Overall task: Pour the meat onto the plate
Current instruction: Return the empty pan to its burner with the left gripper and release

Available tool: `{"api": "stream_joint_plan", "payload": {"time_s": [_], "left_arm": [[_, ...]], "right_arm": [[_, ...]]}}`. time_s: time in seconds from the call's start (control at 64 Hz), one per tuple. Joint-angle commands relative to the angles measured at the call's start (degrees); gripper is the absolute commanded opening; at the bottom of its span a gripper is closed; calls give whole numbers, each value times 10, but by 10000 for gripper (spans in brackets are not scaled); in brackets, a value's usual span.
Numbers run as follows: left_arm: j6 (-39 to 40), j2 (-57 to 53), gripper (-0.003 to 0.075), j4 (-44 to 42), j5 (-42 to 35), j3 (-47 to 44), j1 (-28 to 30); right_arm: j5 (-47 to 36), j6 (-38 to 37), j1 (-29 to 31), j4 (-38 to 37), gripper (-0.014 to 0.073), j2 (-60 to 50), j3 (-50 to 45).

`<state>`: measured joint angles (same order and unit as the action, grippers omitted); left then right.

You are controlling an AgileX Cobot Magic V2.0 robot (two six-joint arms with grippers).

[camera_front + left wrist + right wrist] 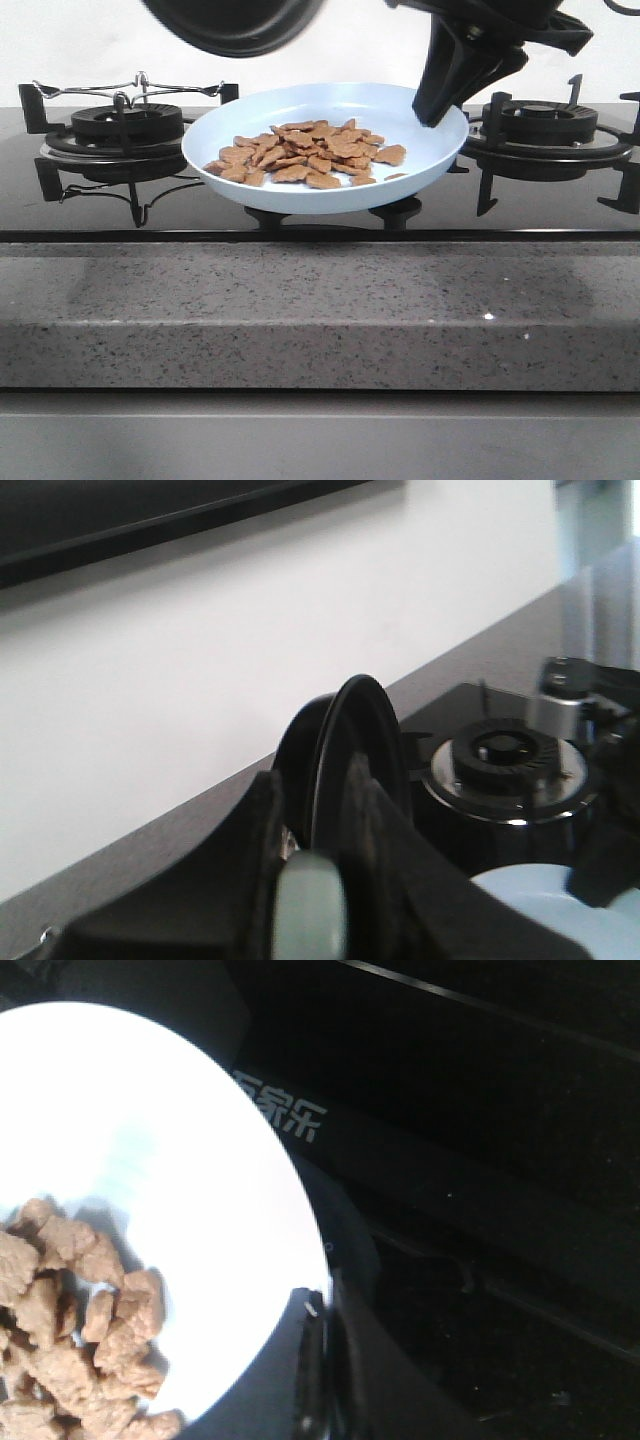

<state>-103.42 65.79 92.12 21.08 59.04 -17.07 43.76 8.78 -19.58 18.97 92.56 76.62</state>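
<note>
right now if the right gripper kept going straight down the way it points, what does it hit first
The right gripper already grips the rim of the plate, so it has nothing to cross: going on, it would press that rim down toward the black stove top below. How much space lies under the plate is unclear.

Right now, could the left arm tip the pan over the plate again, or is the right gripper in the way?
Probably yes. The frying pan hangs above the plate back-left; the right gripper only pinches the far-right rim, leaving the meat uncovered.
</note>
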Motion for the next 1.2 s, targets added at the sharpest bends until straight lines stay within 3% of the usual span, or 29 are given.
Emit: {"api": "stream_joint_plan", "payload": {"time_s": [0.0, 0.25, 0.422, 0.578, 0.812, 1.062, 1.187], "left_arm": [[67, 0, -20, 32, -10, 35, 30], [284, 86, -20, 37, 24, 99, 156], [326, 150, -20, 142, 78, 103, 225], [419, 211, -20, 147, 157, 107, 273], [516, 280, -20, 147, 182, 107, 296], [526, 328, -17, 147, 201, 107, 296], [526, 335, 79, 146, 212, 107, 296]], "right_arm": [[-29, 5, 1, 12, -67, -28, 15], [-28, 5, 1, 12, -67, -28, 15], [-28, 5, 1, 12, -67, -28, 15], [-28, 5, 1, 12, -67, -28, 15], [-28, 5, 1, 12, -67, -28, 15], [-28, 5, 1, 12, -67, -28, 15], [-28, 5, 1, 12, -67, -28, 15]]}}
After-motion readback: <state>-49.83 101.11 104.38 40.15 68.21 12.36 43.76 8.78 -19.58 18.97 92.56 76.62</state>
